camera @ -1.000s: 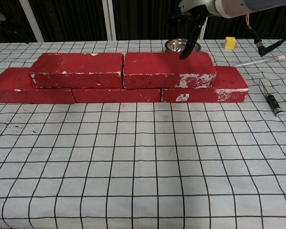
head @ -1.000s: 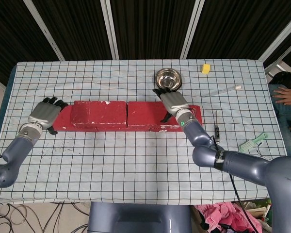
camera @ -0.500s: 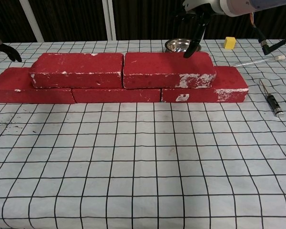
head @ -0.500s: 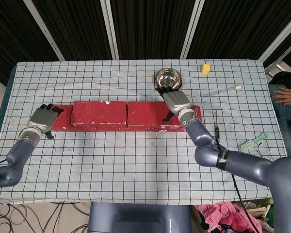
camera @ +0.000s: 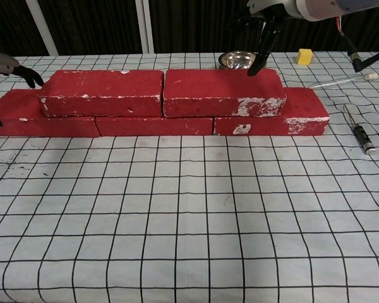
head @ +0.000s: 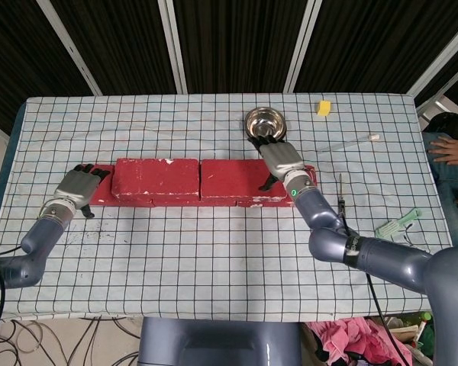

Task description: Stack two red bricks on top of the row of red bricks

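Two red bricks, the left point(head: 154, 179) point(camera: 101, 92) and the right point(head: 233, 178) point(camera: 222, 92), lie end to end on the row of red bricks point(head: 304, 185) point(camera: 155, 125). My left hand point(head: 77, 187) point(camera: 5, 64) is at the row's left end, its fingers spread on either side of the end brick point(camera: 31, 120); I cannot tell whether they touch it. My right hand point(head: 281, 160) point(camera: 266, 19) hovers over the right end of the right upper brick. Its fingers point(camera: 260, 62) hang down to the brick's back edge and hold nothing.
A steel bowl point(head: 265, 123) point(camera: 237, 59) stands just behind the row, near my right hand. A yellow cube point(head: 324, 107), a thin white rod point(head: 353, 142), a screwdriver point(head: 340, 200) and a green tool point(head: 398, 223) lie to the right. A person's hands point(head: 452, 149) show at the right edge.
My left hand has come down at the left end of the row. My right hand has drifted slightly right along the upper brick. The bricks have not moved.
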{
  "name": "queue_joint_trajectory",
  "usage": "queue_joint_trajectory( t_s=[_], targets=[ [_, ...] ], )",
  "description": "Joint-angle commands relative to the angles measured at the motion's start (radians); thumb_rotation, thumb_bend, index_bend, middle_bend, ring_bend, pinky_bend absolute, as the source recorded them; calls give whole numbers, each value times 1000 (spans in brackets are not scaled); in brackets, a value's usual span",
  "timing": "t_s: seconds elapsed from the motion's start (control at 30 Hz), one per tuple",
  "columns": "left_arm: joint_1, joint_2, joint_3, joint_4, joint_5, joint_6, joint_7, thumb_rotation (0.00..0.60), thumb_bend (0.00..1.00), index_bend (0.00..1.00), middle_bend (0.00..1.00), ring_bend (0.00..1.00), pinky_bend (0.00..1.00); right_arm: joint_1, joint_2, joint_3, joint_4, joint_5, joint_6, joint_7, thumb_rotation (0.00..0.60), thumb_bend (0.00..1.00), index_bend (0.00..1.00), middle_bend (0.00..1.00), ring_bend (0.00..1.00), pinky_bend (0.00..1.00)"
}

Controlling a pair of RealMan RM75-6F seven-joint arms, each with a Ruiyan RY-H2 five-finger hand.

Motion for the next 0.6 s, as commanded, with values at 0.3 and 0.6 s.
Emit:
queue_joint_trajectory(
  t_s=[0.3, 0.6],
  targets=[
    [5, 3, -17, -14, 35, 5, -9, 600, 34, 94, 107, 16, 87, -2, 0, 4, 1, 2, -1, -5, 600, 0, 0, 40, 17, 123],
    [7, 0, -19, -9, 38, -4, -9, 600, 34, 94, 106, 16, 85, -5, -1, 2, 3, 6, -1, -10, 600, 0, 0, 40, 17, 123]
  ],
)
